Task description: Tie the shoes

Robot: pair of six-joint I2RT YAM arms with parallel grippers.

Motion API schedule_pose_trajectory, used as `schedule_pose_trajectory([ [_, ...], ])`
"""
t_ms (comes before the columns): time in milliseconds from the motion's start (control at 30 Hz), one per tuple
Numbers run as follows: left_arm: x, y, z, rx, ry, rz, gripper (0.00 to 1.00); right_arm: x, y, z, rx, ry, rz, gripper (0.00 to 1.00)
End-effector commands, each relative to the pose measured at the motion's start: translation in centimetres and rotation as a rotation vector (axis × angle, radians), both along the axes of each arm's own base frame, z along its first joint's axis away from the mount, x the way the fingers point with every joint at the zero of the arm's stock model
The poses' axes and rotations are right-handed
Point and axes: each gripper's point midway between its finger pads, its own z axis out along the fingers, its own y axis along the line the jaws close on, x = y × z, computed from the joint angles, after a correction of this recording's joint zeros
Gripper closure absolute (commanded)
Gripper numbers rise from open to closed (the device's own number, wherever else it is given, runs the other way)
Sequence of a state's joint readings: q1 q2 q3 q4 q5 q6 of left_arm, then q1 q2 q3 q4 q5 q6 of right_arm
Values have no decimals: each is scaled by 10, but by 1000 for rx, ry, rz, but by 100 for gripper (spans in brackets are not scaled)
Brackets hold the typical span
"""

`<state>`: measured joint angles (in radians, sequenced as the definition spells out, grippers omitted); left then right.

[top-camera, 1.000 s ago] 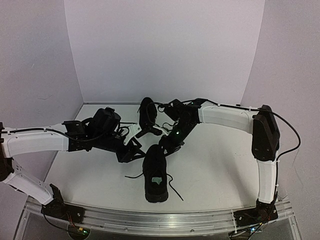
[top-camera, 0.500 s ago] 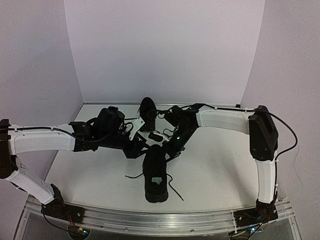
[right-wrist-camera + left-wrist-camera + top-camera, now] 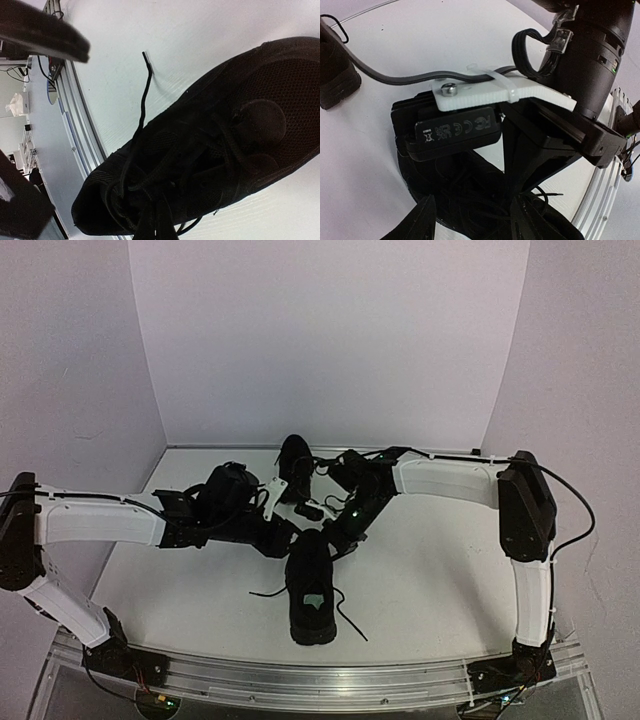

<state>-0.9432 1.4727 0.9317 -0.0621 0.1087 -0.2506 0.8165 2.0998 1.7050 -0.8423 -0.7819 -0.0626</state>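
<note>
Two black shoes lie on the white table. The near shoe [image 3: 311,590] shows a pale insole label, its toe toward the far shoe [image 3: 293,462]. Both grippers meet over the near shoe's lace area. In the left wrist view my left gripper [image 3: 475,222] is open, its fingers [image 3: 422,220] straddling the shoe [image 3: 465,195] and its tangled laces. In the right wrist view my right gripper [image 3: 160,225] is shut on a lace strand above the shoe [image 3: 240,140]. A loose lace end [image 3: 145,90] trails onto the table. From above, the left gripper [image 3: 275,532] and right gripper [image 3: 332,538] almost touch.
An aluminium rail [image 3: 320,677] runs along the near table edge, and white walls close the back and sides. The right arm's wrist camera [image 3: 455,132] and cable hang just in front of my left fingers. Loose lace ends [image 3: 352,625] lie beside the near shoe's heel.
My left arm has reached right until its gripper is at the near shoe's toe, jaws a little wider. My right gripper has closed over the laces.
</note>
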Motion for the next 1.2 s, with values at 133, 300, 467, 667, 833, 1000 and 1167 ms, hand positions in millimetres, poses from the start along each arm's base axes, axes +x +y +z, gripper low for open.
schedule_pose_trajectory([
  [133, 9, -6, 11, -119, 52, 89, 47, 4, 10, 37, 100, -40, -10, 100],
  [300, 11, 3, -1, -100, 78, 142, 48, 4, 10, 39, 99, -49, -13, 100],
  [467, 10, 9, -10, -79, 108, 165, 47, 5, 9, 41, 96, -58, -18, 100],
  [667, 6, 2, -24, -49, 163, 143, 53, 5, 6, 41, 89, -65, -24, 100],
  [833, 8, 3, -17, -104, 159, 157, 75, 4, 3, 41, 79, -70, -30, 100],
  [1000, 7, 16, -12, -134, 152, 198, 96, 7, -5, 37, 55, -79, -53, 100],
  [1167, 5, 35, -19, -96, 146, 254, 100, 18, -17, 37, 39, -104, -97, 100],
])
